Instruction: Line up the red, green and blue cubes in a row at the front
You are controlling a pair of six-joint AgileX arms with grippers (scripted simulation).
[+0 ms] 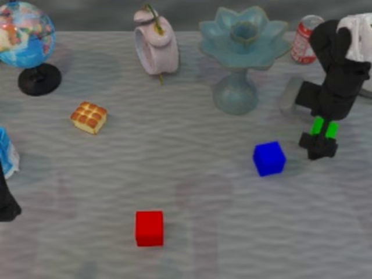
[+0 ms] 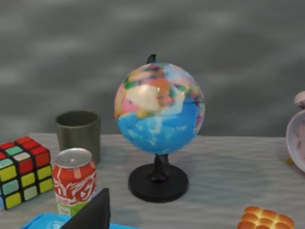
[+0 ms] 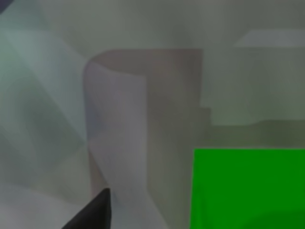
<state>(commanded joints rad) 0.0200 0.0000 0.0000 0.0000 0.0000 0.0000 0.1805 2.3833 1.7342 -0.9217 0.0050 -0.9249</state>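
Green cube (image 1: 324,127) sits between the open fingers of your right tool (image 1: 318,141), over the right side of the surface (image 1: 192,168), with the blue cube (image 1: 269,158) resting just to its left. Your red cube (image 1: 149,228) lies well apart, near the front middle. Your left tool (image 1: 7,203) is parked at the left edge; you cannot tell whether it is released or clenched.

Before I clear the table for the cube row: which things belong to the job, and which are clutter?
Job:
red cube
blue cube
green cube, between the open fingers of the right gripper

Clutter:
globe
bread block
soda can
blue flower stand
pink alarm clock
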